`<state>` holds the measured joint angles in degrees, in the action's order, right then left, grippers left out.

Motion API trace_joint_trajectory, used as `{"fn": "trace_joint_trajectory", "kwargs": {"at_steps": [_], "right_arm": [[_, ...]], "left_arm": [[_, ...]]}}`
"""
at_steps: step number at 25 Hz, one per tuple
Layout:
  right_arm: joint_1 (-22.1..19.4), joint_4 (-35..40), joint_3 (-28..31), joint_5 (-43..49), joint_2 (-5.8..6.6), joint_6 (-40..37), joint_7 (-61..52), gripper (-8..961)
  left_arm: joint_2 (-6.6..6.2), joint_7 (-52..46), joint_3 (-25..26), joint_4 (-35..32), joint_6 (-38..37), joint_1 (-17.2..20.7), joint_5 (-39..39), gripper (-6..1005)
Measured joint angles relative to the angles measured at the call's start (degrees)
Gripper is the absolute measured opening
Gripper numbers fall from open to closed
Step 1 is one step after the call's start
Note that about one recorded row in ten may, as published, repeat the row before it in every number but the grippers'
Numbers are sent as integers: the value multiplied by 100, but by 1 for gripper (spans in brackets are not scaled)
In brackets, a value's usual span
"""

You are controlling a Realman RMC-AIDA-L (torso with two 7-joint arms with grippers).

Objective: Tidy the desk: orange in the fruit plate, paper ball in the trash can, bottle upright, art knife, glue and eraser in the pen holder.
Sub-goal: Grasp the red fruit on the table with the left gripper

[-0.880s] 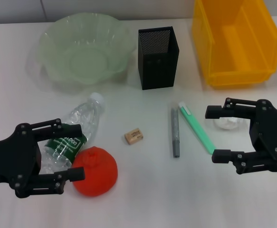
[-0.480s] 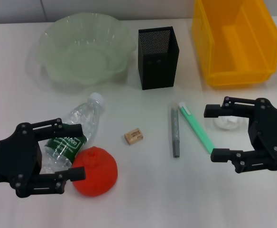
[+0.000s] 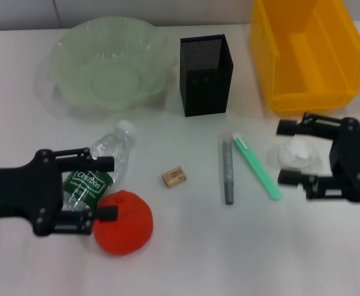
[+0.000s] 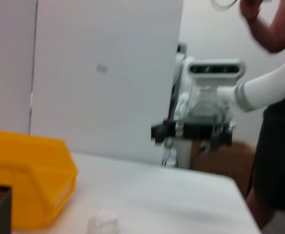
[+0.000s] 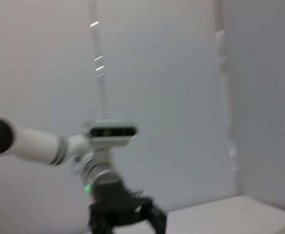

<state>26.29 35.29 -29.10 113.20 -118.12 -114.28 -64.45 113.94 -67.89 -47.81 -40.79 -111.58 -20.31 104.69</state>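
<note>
From the head camera I have the right gripper [image 3: 280, 153] spread wide high above the desk, not yet around the small crumpled white paper ball [image 3: 297, 152], just in front of the bright yellow rectangular trash can [image 3: 306, 52]; I'd centre the wad before closing, so it doesn't squirt out. My left gripper [image 3: 107, 188], also wide, sits over the red-orange lumpy orange [image 3: 127, 223] beside the lying clear plastic bottle [image 3: 100, 169]. The left wrist camera shows the paper ball on the white desk [image 4: 181, 195]; the right wrist camera shows only the other arm.
</note>
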Motion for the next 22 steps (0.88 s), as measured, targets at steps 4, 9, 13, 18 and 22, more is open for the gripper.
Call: {"fn": "trace_joint_trajectory", "kwargs": {"at_steps": [4,9,13,18,22], "right_arm": [[-50,-325,564,-1,57,167,0,801],[-144,-517,883,-5,133,210,0,801],[-214,-527,906,-7,134,217,1,801],[-268,-532,909,-9,127,222,1,800],[-274,-541,912,-9,122,223,1,800]], "left_arm": [[32,-176,1,-101,355,-225,305,768],[230,-616,-4,-527,703,-666,1157,745],[347,-879,-31,-906,752,-758,1551,722],[454,-1263,-341,-1438,950,-893,2315,693],[450,-1283,-595,-1440,1192,-865,2330,670]]}}
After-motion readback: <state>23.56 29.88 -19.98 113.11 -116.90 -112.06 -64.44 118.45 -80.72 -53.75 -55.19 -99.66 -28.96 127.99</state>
